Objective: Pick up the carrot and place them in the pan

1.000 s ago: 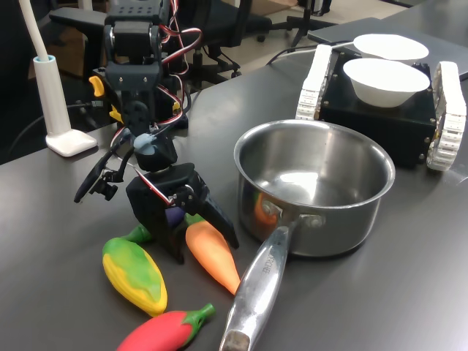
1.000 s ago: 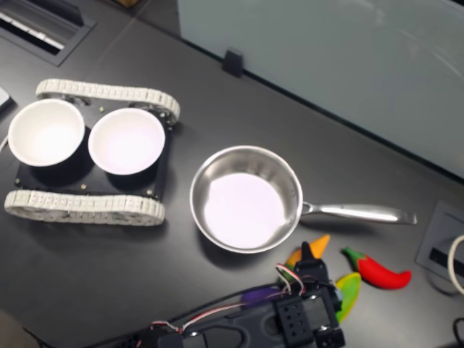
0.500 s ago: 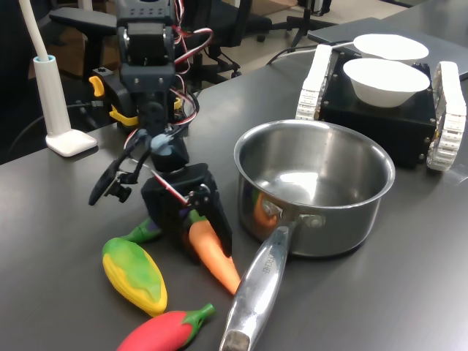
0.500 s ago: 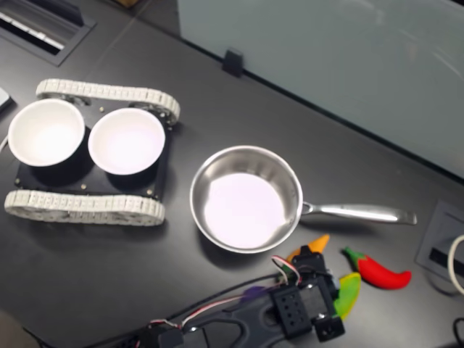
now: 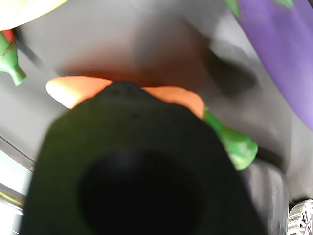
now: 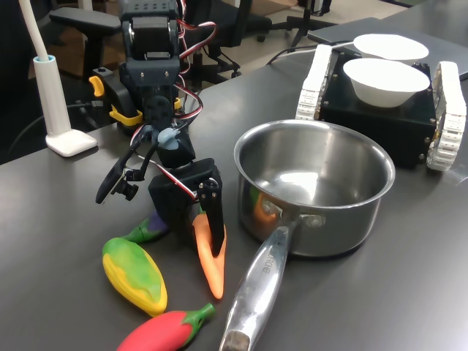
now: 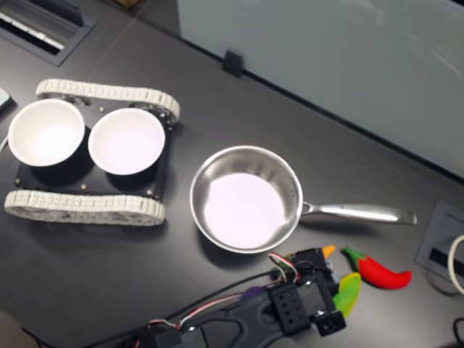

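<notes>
In the wrist view, the gripper (image 5: 132, 161) fills the foreground as a blurred matte black mass, and its jaws cannot be told apart here. The carrot (image 5: 73, 90), smooth and orange, lies across behind it, its green stem cap sticking out on one side. A glossy purple toy eggplant (image 5: 281, 54) fills one corner, and a curved strip of shiny steel shows at the edge.

In the first exterior view, the gripper (image 6: 206, 227) is clamped on the carrot (image 6: 212, 263) near its thick end; one black finger runs down the orange cone, whose tapered tip points down at the dark table (image 6: 380, 292). It lies just beside the pan (image 6: 314, 186), a round polished steel saucepan, close to its long handle. A yellow-green toy corn (image 6: 134, 274) and a red toy chili pepper (image 6: 164, 330) lie close by.

In the second exterior view, the gripper (image 7: 313, 259) hides most of the carrot (image 7: 328, 251); only its orange tip shows, near the pan (image 7: 246, 199) and below its handle. Two white bowls (image 7: 87, 138) sit on a black tracked base.
</notes>
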Available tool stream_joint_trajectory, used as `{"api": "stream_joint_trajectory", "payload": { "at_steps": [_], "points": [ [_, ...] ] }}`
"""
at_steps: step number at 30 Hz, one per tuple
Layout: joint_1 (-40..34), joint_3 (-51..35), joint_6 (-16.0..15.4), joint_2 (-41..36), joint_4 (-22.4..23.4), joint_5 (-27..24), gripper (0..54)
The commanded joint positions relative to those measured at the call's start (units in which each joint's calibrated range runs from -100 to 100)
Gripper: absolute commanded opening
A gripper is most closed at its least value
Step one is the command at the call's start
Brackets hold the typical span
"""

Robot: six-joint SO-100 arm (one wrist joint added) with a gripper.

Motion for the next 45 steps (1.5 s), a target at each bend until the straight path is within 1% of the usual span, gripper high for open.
{"api": "stream_joint_trajectory", "payload": {
  "at_steps": [1,6,10,15,21,26,31,34,36,40,45],
  "points": [
    [1.18,-0.99,1.64,-0.77,1.18,0.78,0.6],
    [1.75,-0.36,1.39,-1.19,1.27,1.56,0.5],
    [3.24,0.64,-0.46,-1.95,1.35,2.54,0.5],
    [3.13,1.10,-0.71,-2.71,0.84,1.66,0.5],
    [3.24,1.64,-1.30,-3.72,-0.10,-0.54,0.5],
    [4.96,1.19,-3.82,-6.16,0.07,-2.15,0.5],
    [5.08,1.19,-5.92,-9.96,0.42,-3.66,0.5],
    [5.42,-0.26,-7.35,-12.32,0.76,-5.23,0.5],
    [5.42,-1.72,-7.60,-13.17,1.10,-6.35,0.5],
    [6.45,-4.08,-9.62,-14.94,2.38,-7.81,0.5],
    [7.83,-6.99,-11.63,-17.13,2.38,-11.14,0.5]
  ]
}}
